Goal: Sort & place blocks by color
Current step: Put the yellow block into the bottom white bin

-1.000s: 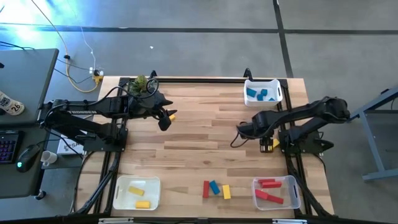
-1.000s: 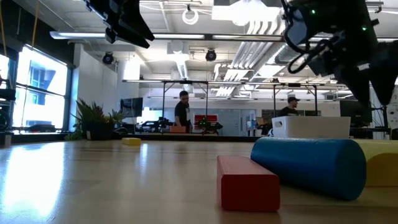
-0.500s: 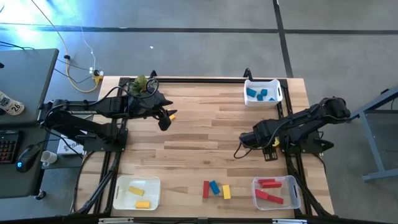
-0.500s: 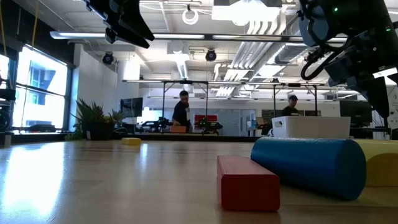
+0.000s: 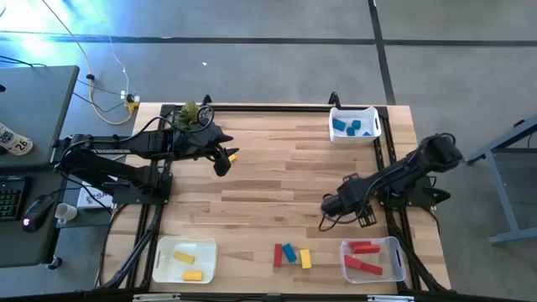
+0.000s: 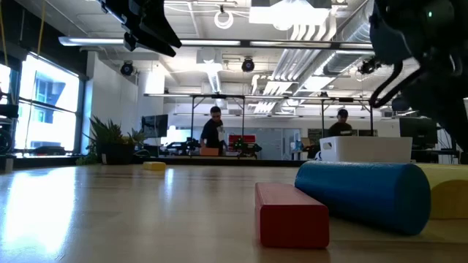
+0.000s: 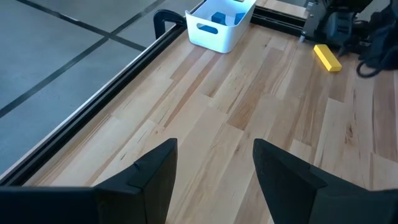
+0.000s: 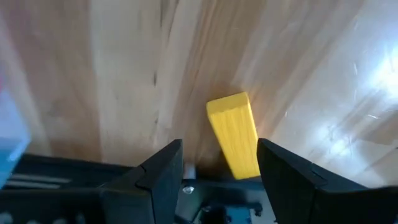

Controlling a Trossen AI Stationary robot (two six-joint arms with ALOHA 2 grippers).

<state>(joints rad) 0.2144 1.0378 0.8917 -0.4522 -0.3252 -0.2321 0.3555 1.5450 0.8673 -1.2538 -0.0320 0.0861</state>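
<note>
My right gripper (image 8: 217,165) is open and hangs over a yellow bar block (image 8: 235,134) that lies flat on the wood close to the table's right rail. Its fingers stand either side of the block without touching it. In the high view this gripper (image 5: 359,214) is at mid-right. My left gripper (image 7: 214,165) is open and waits at the far left (image 5: 222,159), beside another yellow block (image 5: 232,157). A red (image 5: 278,255), a blue (image 5: 289,252) and a yellow block (image 5: 305,258) lie together near the near edge.
Three bins stand on the table. One with yellow blocks (image 5: 161,260) is at near left, one with red blocks (image 5: 401,260) at near right, one with blue blocks (image 5: 334,113) at far right. A green clump (image 5: 189,111) sits at the far left. People stand in the room behind (image 6: 213,131).
My right arm has swung toward the table's near edge along the right rail, its gripper ending over the yellow block there. In the low view it has drifted to the right. No block has moved.
</note>
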